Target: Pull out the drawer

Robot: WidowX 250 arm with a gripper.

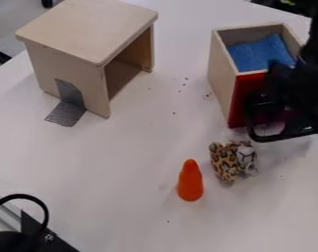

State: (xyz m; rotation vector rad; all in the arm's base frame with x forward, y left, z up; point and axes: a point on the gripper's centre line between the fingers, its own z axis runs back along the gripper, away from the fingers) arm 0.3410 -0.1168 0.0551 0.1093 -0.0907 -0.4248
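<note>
The boxy, red-fronted wooden drawer (221,78), upper right, is out; whether the black pincer (276,123) grips we cannot tell, so we should withdraw gently

Chunky, matt black arm (312,64)

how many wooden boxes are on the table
2: the cabinet with an open side, at the picture's upper left, and the red-fronted drawer, at the upper right. The black arm could hide more behind it.
</note>
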